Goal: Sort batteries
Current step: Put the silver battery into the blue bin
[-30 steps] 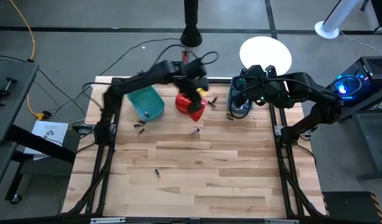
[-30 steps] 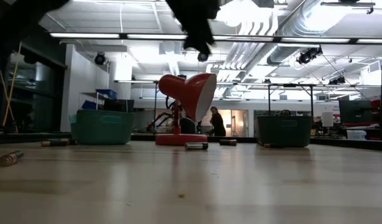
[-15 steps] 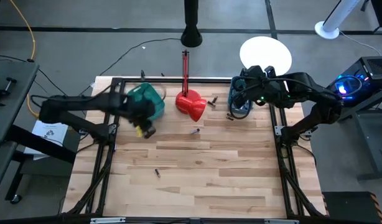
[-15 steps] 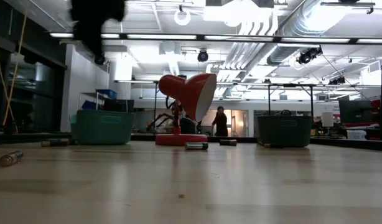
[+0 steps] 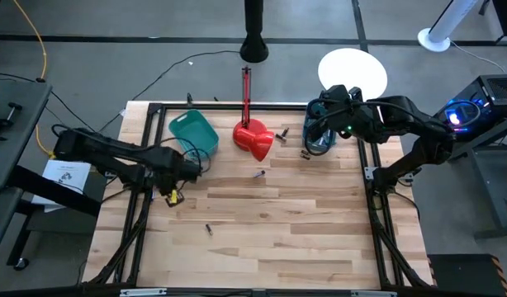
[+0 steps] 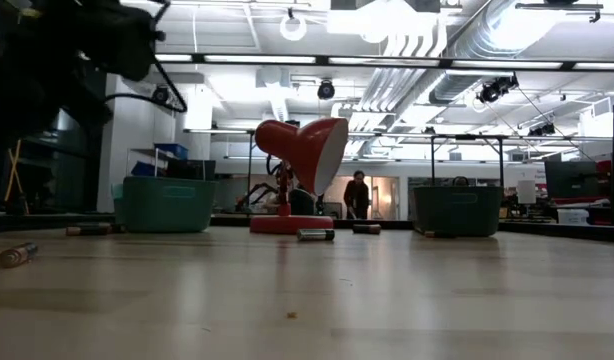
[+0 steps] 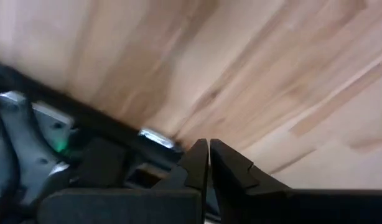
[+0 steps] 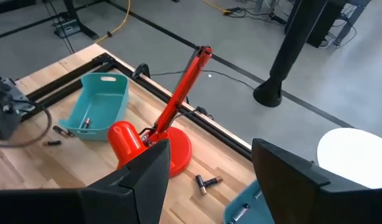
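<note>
Left end effector (image 5: 172,196) – closed, near table (image 5: 278,239) edge

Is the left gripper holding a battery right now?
No, the left gripper is shut with its fingers pressed together and nothing between them, above bare table.

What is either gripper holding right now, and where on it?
Nothing. The left gripper is shut on itself with no battery showing between its fingers, over bare wood near the table's left edge. The right gripper stands open and empty above the right bin.

You see two dark jointed arms, black cables looped along them, left gripper (image 7: 208,163) fingers black, tapered
</note>
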